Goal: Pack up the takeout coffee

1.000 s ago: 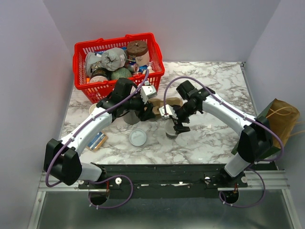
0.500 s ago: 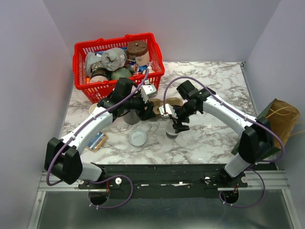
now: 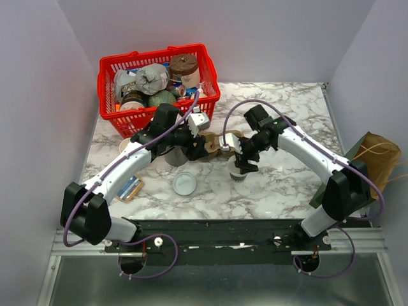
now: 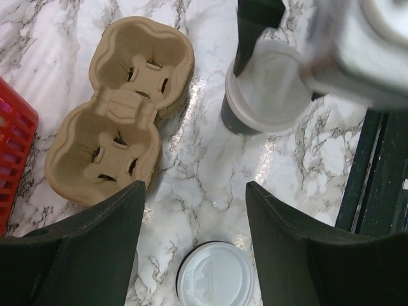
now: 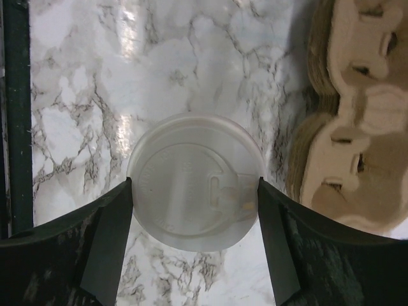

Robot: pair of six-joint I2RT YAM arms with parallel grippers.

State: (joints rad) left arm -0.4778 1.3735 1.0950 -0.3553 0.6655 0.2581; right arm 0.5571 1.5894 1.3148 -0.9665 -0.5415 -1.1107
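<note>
Clasping the takeout coffee (image 5: 194, 182) in our right gripper (image 5: 194, 197), we've yet to seat it in the carrier (image 5: 354, 127) alongside; left gripper (image 4: 194, 217) gapes empty.

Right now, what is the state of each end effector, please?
Left end effector: open, holding nothing.
Right end effector: closed on the small greyish paper cup with round white plastic lid.

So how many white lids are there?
2. One lid is on the takeout coffee held in the right gripper; a loose lid lies flat on the table nearby. Others may be hidden.
</note>
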